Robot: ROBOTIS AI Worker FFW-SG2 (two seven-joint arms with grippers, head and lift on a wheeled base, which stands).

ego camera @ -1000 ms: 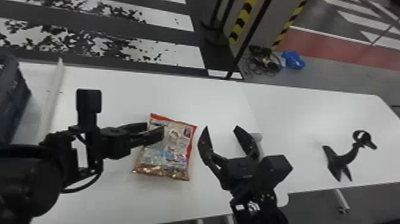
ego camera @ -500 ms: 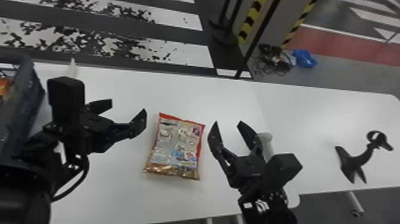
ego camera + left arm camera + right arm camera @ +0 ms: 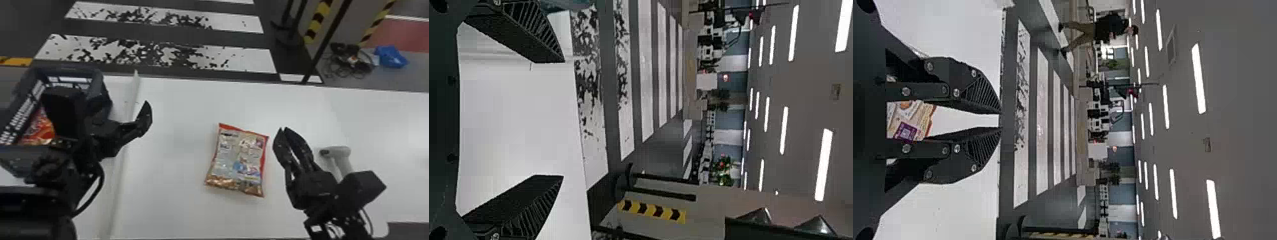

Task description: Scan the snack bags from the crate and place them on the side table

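Judging by one snack bag (image 3: 237, 161) out on the counter (image 3: 172, 204), you're likely partway, a red bag (image 3: 40, 127) remaining in the ten-o'clock crate (image 3: 67, 69), left tool (image 3: 562, 119) spread, right tool (image 3: 1001, 120) barely parted.

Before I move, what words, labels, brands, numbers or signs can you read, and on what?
Nothing readable as text.
Bag on the table: rows of print and a purple patch, too small to read.
Red bag in the crate: any print too small to read.
Hazard stripes: yellow and black, no words I can make out.
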